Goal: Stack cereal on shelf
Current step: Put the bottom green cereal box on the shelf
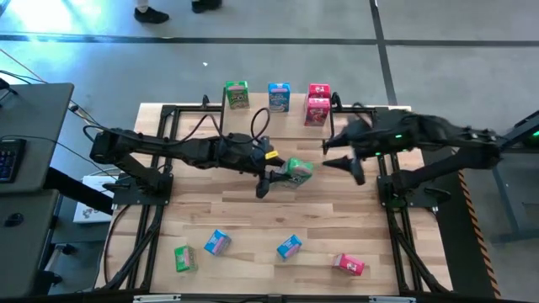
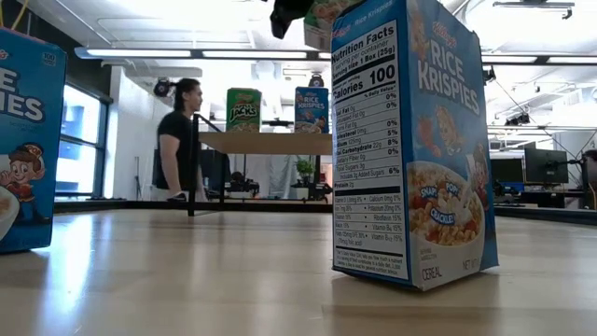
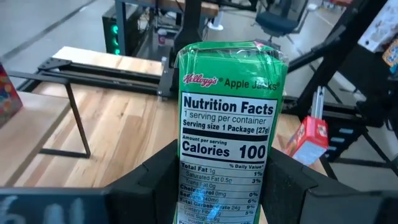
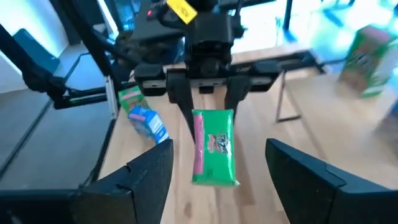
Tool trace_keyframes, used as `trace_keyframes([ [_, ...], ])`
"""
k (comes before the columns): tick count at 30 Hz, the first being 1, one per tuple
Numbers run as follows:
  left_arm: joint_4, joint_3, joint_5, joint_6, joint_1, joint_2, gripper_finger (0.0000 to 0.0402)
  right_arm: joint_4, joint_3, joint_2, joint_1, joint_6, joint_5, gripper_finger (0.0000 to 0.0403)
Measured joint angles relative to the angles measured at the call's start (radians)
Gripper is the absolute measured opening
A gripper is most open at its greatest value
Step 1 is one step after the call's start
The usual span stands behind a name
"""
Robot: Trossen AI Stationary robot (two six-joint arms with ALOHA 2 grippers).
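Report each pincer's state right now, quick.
Left pincer: closed on the green cereal box, held above the table.
Right pincer: open, empty, just beside that box.

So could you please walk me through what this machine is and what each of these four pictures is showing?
It is a robot with two dark arms at a wooden table, each ending in a two-finger gripper. One picture looks straight down from above, one looks level across the tabletop, and the other two come from cameras on the arms' wrists.

The left gripper is shut on a green cereal box, held over the middle of the table. The right gripper is open just beside it, holding nothing.

At the far edge stands a low shelf carrying a green box, a blue box and two red-pink boxes. Four more boxes lie loose near the front edge.
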Motion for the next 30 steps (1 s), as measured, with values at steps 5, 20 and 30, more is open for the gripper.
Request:
trace_keyframes([
  [5, 0.028, 0.000, -0.004, -0.020, 0.028, 0.000, 0.0168, -0.057, -0.003, -0.111, 0.000, -0.040, 0.090, 0.0248],
  [20, 0.058, -0.002, -0.067, 0.012, 0.112, -0.126, 0.0168, -0.153, -0.089, -0.344, 0.001, -0.095, 0.198, 0.0248],
  [30, 0.036, -0.001, -0.128, 0.078, 0.148, -0.236, 0.0168, 0.023, -0.378, -0.524, 0.001, -0.056, 0.218, 0.0248],
])
